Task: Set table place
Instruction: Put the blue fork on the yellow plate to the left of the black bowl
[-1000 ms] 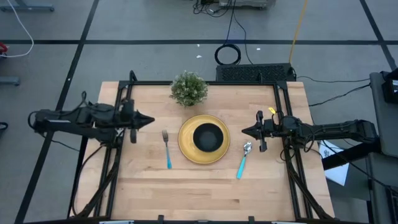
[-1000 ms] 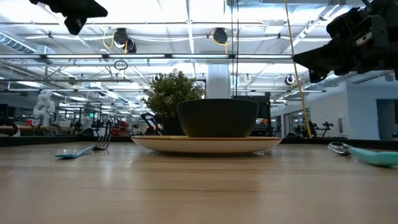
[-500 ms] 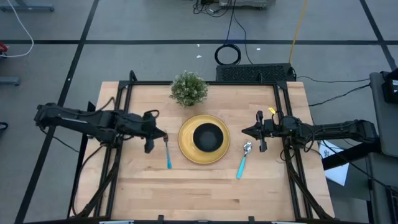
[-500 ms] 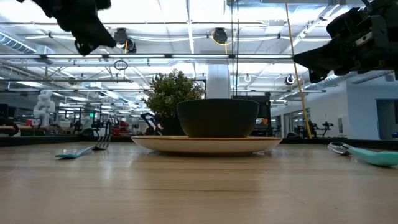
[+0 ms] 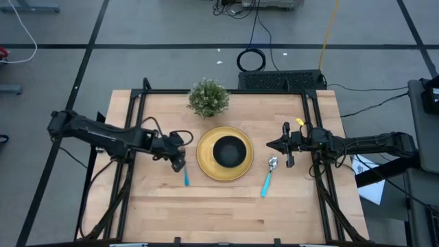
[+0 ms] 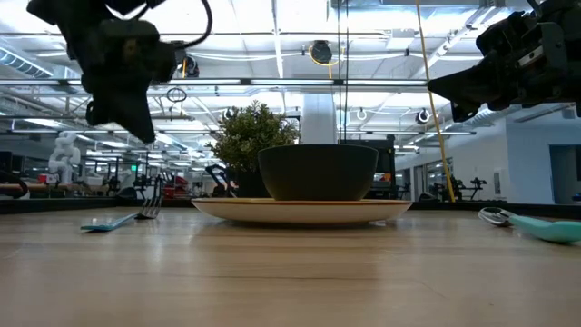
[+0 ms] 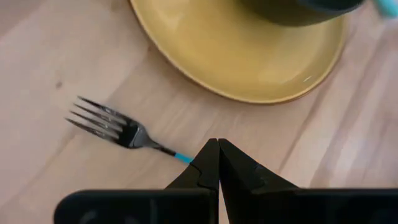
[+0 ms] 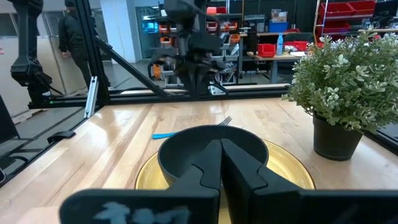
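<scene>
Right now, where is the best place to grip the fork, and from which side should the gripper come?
Probably the light-blue handle of the fork, taken from straight above. It lies flat on the table beside the yellow plate, tines pointing toward the plant, so the fingers should close across the narrow handle. The left gripper hangs shut right over it and would need to open first.

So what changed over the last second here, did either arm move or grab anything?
The left gripper turned downward and dropped lower over the fork, fingers shut, above its blue handle; nothing is gripped yet. The right gripper, yellow plate, black bowl, spoon and plant stayed put.
</scene>
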